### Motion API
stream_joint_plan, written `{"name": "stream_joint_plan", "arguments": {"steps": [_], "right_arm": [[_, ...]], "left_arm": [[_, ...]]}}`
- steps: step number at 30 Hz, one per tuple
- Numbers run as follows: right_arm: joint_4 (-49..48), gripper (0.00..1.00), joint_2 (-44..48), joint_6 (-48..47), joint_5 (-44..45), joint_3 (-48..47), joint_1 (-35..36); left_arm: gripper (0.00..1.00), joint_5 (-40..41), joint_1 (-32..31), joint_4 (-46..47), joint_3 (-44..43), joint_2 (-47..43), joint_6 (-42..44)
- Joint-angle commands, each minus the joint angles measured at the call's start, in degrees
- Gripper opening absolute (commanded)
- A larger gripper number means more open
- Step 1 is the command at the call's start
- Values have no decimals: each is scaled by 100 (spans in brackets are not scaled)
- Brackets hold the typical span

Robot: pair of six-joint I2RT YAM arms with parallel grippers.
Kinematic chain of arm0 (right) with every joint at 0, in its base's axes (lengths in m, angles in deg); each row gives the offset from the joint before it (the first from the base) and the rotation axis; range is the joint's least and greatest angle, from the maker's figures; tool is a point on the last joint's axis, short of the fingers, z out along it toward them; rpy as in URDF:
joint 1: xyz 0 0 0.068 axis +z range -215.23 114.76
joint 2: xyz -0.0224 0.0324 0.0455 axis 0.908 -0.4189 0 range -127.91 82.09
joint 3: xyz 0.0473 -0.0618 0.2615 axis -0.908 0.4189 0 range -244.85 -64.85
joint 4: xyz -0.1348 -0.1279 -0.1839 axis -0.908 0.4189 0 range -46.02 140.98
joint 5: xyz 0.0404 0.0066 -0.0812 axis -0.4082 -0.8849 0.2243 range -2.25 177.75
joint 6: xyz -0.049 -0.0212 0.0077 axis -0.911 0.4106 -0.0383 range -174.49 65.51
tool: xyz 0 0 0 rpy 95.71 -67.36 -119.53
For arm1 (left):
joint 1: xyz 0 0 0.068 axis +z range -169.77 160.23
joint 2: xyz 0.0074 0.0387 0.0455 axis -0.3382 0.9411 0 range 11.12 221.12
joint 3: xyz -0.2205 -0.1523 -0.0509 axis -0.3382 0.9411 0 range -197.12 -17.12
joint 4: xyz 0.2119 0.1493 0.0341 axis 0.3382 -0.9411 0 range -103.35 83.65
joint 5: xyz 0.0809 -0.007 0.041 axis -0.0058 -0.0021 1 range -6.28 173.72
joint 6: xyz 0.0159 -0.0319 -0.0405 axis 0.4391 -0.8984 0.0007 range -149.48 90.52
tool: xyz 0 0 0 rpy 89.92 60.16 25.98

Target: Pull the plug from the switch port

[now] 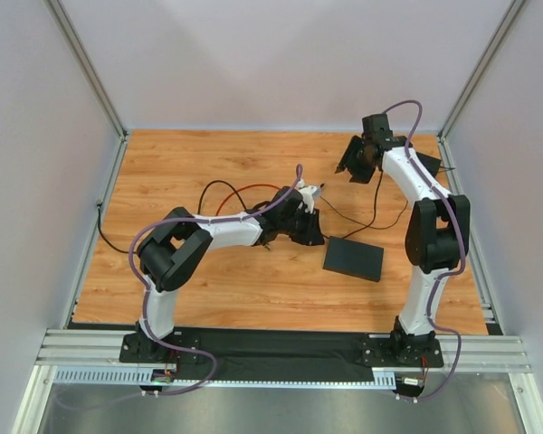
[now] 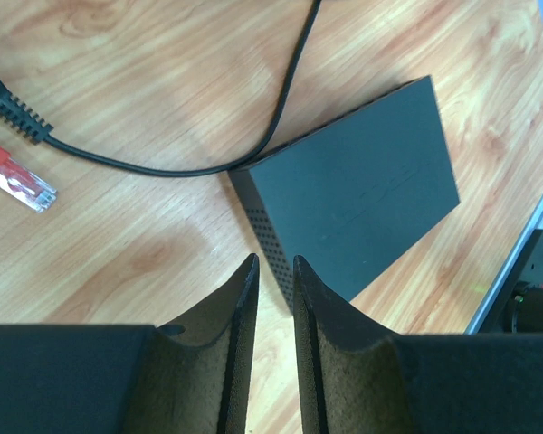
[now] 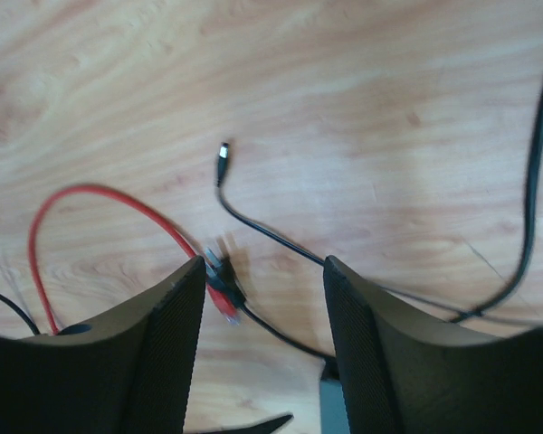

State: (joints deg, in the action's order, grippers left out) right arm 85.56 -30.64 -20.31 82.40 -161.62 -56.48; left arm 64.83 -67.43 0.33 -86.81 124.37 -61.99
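Observation:
The thin flat black box [image 2: 353, 190] lies on the wood table; it also shows in the top view [image 1: 354, 259]. Its port is hidden. A red cable's clear-tipped plug [image 2: 18, 181] lies loose on the table, apart from the box, and shows in the right wrist view [image 3: 222, 303]. A black cable [image 2: 281, 99] runs to the box's far corner; I cannot tell whether it is plugged in. My left gripper [image 2: 273, 262] hovers beside the box's perforated edge, jaws a narrow gap apart, empty. My right gripper [image 3: 262, 267] is open and empty above the cables.
A thin black lead ends in a small barrel plug [image 3: 223, 154] lying free. The red cable [image 1: 253, 188] and black cables loop behind the left arm. White walls and metal rails enclose the table [image 1: 199, 163]. My right gripper [image 1: 356, 170] is high at the back.

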Motion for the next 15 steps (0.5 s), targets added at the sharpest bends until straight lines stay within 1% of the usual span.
{"name": "stream_joint_plan", "arguments": {"steps": [1, 2, 3, 4, 7, 8, 10, 11, 13, 14, 15], "right_arm": [[227, 57, 733, -209, 183, 533, -58], [193, 57, 1100, -209, 192, 1006, -101], [192, 57, 1321, -209, 183, 1011, -137], [166, 57, 1541, -175, 209, 1516, -146], [184, 56, 2446, -130, 359, 2327, -234], [149, 56, 2892, -122, 359, 2886, -269], [52, 57, 3308, -130, 315, 3399, -409], [52, 57, 3667, -148, 280, 3758, -479], [8, 57, 4081, -270, 78, 4190, -734], [34, 57, 4188, -332, 77, 4297, -796], [78, 57, 4258, -376, 86, 4368, -1022]], "left_arm": [[30, -386, -42, 281, -220, 162, -97], [31, -456, -42, 325, -220, 214, -132], [31, -501, -42, 325, -220, 232, -141], [31, -527, -42, 395, -212, 250, -159], [31, -738, -50, 571, -211, 364, -246], [31, -799, -42, 641, -212, 390, -273], [31, -993, -42, 912, -168, 452, -386], [32, -1063, -42, 993, -168, 487, -422], [31, -1257, -59, 1186, -194, 610, -545], [31, -1309, -59, 1222, -203, 689, -580], [31, -1327, -51, 1274, -211, 733, -598]]}}
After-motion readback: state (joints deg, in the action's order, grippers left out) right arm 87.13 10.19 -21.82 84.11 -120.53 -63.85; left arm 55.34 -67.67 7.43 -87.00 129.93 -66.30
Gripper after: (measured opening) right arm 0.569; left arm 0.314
